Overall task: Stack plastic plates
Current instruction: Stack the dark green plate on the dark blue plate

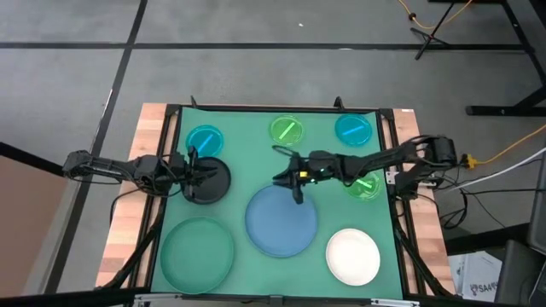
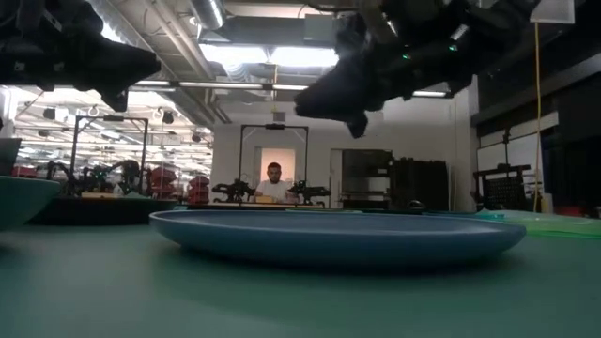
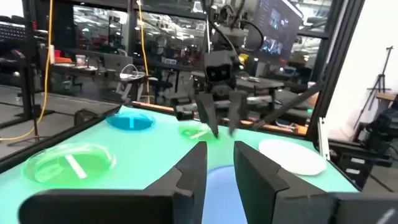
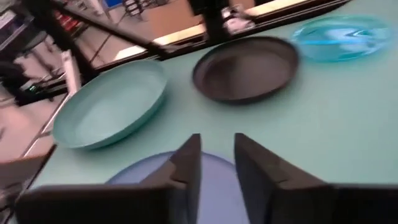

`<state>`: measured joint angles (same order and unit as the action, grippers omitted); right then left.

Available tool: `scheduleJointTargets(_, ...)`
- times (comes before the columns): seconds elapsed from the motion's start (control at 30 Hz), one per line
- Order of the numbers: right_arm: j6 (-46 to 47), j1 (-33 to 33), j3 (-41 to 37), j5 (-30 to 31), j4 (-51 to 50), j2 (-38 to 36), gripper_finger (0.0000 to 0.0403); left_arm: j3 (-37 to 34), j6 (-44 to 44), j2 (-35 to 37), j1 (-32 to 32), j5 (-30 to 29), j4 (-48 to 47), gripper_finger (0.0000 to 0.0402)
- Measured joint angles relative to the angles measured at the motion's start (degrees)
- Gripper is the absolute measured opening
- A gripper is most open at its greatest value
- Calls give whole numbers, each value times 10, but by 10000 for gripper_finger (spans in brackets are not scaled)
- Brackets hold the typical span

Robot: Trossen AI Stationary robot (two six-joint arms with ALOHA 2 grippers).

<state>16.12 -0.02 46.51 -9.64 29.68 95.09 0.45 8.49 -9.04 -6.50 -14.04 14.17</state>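
Observation:
Several plates lie flat on the green mat. The large blue plate (image 1: 281, 222) (image 2: 338, 235) sits mid-table. The large dark-green one (image 1: 198, 253) (image 4: 112, 102) is near left and the white one (image 1: 353, 256) near right. The black plate (image 1: 209, 181) (image 4: 245, 67) is at the left. Small cyan plates (image 1: 204, 139) (image 1: 353, 130) and a lime one (image 1: 287, 130) line the far side. Another lime plate (image 1: 367, 186) lies under the right arm. My left gripper (image 1: 194, 174) (image 3: 221, 165) hovers over the black plate, narrowly open. My right gripper (image 1: 292, 182) (image 4: 216, 158) hangs above the blue plate's far rim, narrowly open.
A dark frame rail (image 1: 175, 153) borders the mat on its left, far and right sides. Bare mat (image 1: 247, 162) lies between the black plate and the right gripper. A person (image 2: 273, 183) sits in the room far behind the table.

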Motion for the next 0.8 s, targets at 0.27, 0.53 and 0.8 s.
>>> scheduleJointTargets(0.27, 1, 43, 131, -4, -47, 106, 187, 0, -1, 1, 0, -23, 6, 75)
scheduleJointTargets(0.53, 0, 79, 295, 85, -195, 199, 191, 0, 7, -2, 0, 27, 4, 75)
scheduleJointTargets(0.8, 45, 108, 432, 96, -283, 275, 188, 0, -11, -4, 0, 24, -7, 75)
